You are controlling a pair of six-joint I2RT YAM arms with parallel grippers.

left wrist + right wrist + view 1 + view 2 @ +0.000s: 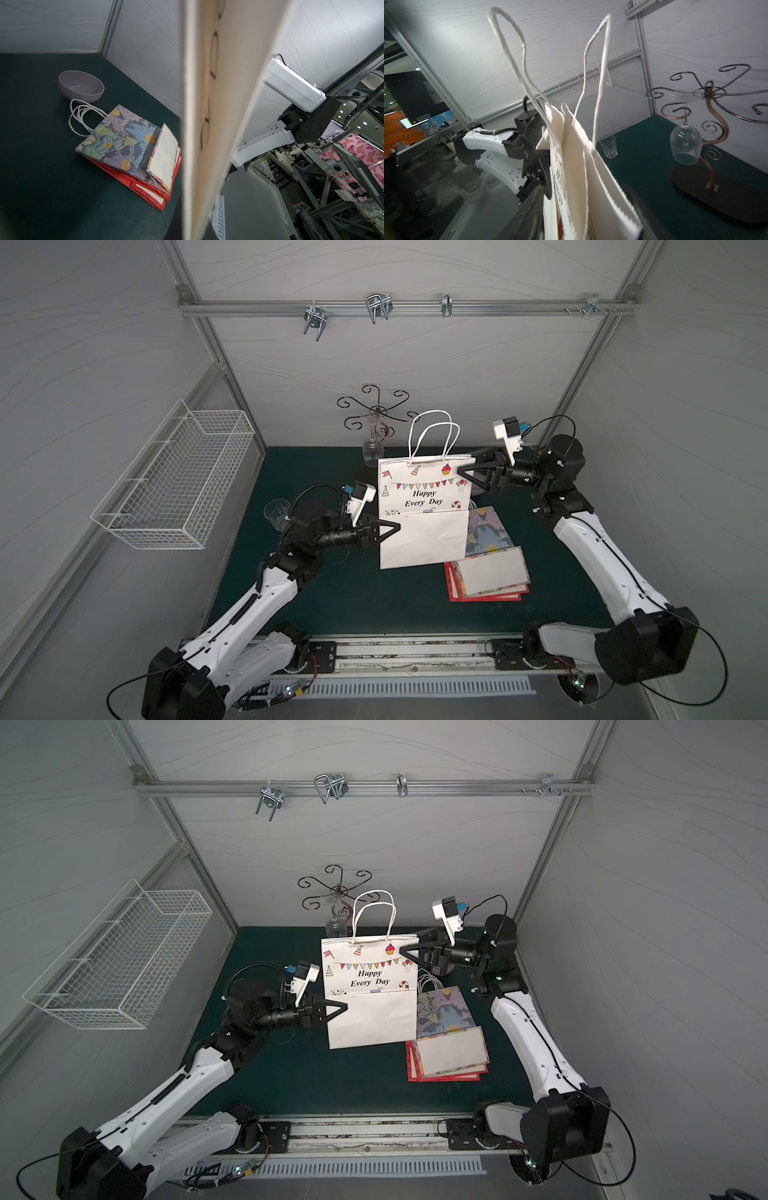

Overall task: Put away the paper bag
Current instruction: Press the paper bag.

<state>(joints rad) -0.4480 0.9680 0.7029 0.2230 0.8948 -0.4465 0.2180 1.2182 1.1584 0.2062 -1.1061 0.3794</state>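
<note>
Paper bag [424,531] upright beside folded bags [492,572]

White wire basket [187,472] on the left wall; wine glass [685,145] hanging upside down from a scrolled copper stand [377,410]; clear tumbler [608,146], lilac bowl [81,86] and folded floral bag [122,141] lying on green mat [353,601].

Both top views: high, front, looking down over whole table [332,605]. Wrist views: close, facing paper bag [577,166] from opposite sides.
</note>
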